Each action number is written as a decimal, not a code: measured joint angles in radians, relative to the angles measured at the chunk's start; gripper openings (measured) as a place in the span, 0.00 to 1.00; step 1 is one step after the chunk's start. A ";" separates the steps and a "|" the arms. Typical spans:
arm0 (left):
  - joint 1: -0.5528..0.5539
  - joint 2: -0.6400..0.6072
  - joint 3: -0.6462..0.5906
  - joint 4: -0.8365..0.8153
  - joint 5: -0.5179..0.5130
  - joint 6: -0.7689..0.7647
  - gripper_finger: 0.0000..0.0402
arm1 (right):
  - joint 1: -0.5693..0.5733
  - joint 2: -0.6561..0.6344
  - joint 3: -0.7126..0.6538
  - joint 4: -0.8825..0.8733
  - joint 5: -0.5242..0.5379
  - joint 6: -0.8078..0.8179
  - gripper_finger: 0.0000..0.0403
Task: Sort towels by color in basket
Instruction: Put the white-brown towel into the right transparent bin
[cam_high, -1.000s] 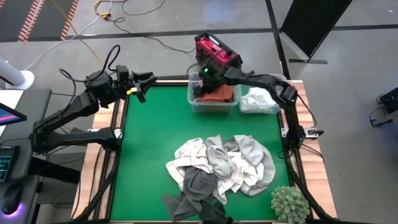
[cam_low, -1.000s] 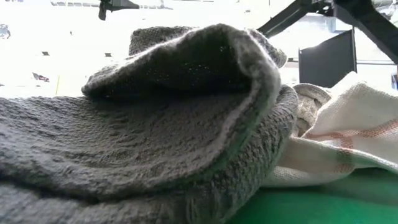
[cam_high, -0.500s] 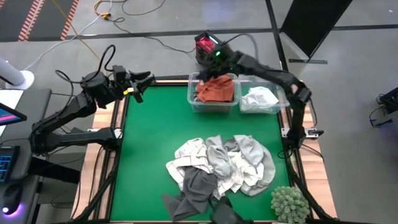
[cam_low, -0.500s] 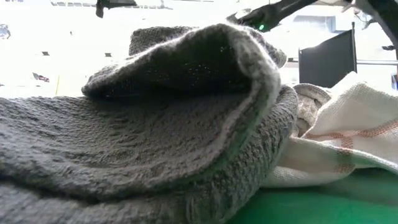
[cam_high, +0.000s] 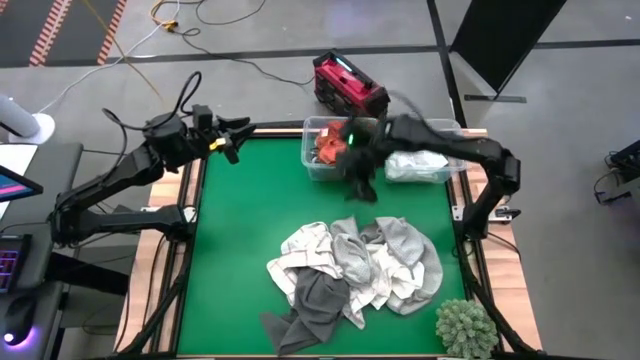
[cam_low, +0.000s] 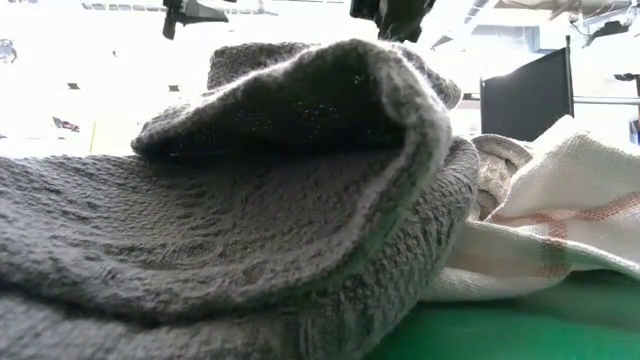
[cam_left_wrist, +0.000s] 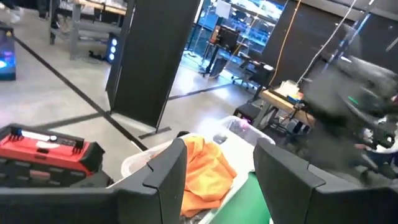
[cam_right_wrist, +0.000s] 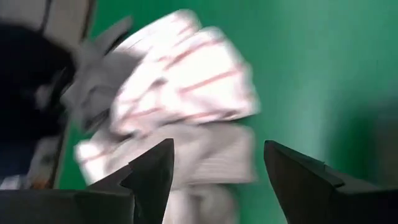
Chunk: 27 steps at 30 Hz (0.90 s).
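Crumpled grey and white towels (cam_high: 355, 268) lie heaped at the table's six o'clock. One orange towel (cam_high: 328, 147) and one white towel (cam_high: 410, 165) sit in two bins at twelve o'clock. The right gripper (cam_high: 360, 185) hangs wide and empty; the left gripper (cam_high: 232, 138), at ten o'clock, is parted and empty.

Right gripper (cam_high: 360, 185) motion-blurred; plant ball (cam_high: 466, 330) edge-cropped

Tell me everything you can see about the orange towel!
The orange towel is a soft, rust-orange cloth, crumpled into a lump. It lies inside the left bin, one of two clear plastic bins at the far edge of the green table, filling much of it. In the left wrist view it looks brighter orange, with loose folds. No gripper touches it.
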 joint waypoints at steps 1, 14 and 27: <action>0.000 0.002 0.000 0.001 0.000 -0.007 0.44 | 0.034 0.000 -0.012 -0.003 -0.001 0.004 0.68; 0.000 0.008 0.000 -0.096 -0.024 -0.300 0.44 | 0.278 0.002 -0.236 0.293 0.167 0.082 0.68; -0.019 -0.031 0.000 0.091 0.278 -0.218 0.44 | 0.270 0.200 -0.345 0.770 0.188 0.256 0.68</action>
